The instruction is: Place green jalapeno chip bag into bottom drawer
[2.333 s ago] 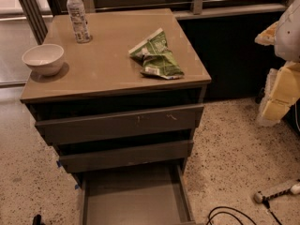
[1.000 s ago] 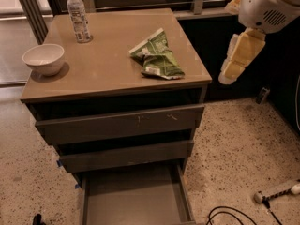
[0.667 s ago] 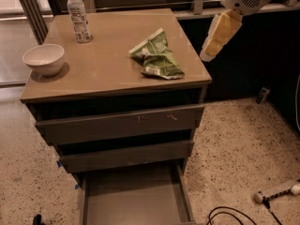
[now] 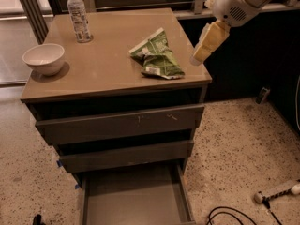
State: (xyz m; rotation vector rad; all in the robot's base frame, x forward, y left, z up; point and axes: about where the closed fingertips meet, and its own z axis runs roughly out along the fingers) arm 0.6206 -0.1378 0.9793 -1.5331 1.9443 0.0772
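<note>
The cabinet (image 4: 108, 74) has its bottom drawer (image 4: 136, 200) pulled out at 6 o'clock, and nothing is in it. My gripper (image 4: 197, 58) has swung in from the right and now hangs near the chip bag (image 4: 157, 55), at its 3 o'clock, not touching. It is wide open. The bag has not moved from the top, so I think grabbing comes next. The bowl (image 4: 43, 57) at 9 o'clock looks empty. A bottle (image 4: 78, 15) stands at 11 o'clock.

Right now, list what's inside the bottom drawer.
The bottom drawer shows only bare grey floor; its back is hidden under the drawers above. The gripper hangs beside the chip bag.
</note>
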